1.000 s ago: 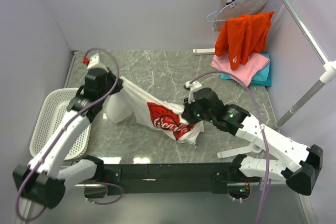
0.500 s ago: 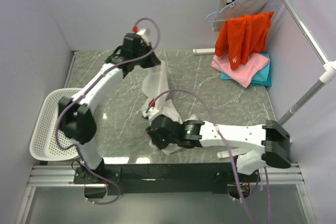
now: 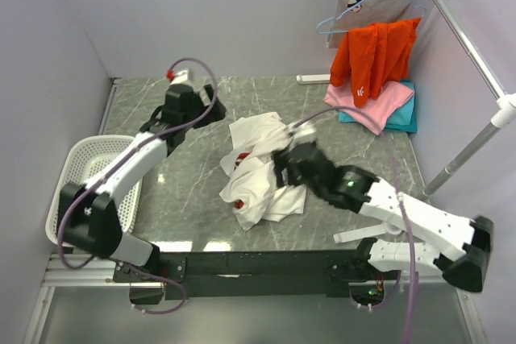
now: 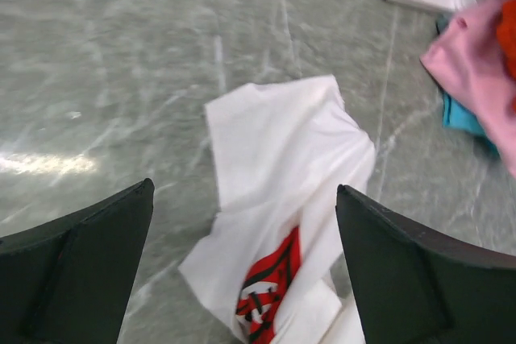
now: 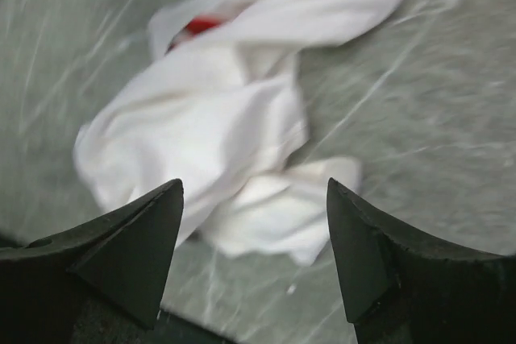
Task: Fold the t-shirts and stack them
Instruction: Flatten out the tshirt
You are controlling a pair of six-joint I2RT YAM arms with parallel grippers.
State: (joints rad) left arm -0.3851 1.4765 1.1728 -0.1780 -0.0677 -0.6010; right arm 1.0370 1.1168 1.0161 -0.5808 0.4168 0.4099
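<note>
The white t-shirt (image 3: 256, 173) lies crumpled in the middle of the table, with bits of its red print (image 4: 270, 279) showing between the folds. My left gripper (image 3: 201, 112) hovers to its back left, open and empty; in the left wrist view the shirt (image 4: 282, 159) lies below the spread fingers (image 4: 89, 263). My right gripper (image 3: 280, 167) is open over the heap's right edge, holding nothing, and its view shows the white cloth (image 5: 218, 118) beneath it. The pink t-shirt (image 3: 367, 104) rests folded on the teal one (image 3: 405, 114) at the back right.
An orange garment (image 3: 375, 54) hangs from a hanger over the pink and teal stack. A white plastic basket (image 3: 76, 191) sits at the table's left edge. A slanted metal rail (image 3: 468, 38) runs along the right side.
Both grippers have opened and let go of the white shirt, which has dropped into a crumpled heap. The left arm has drawn back to the left; the right gripper has moved to the heap's right side.
</note>
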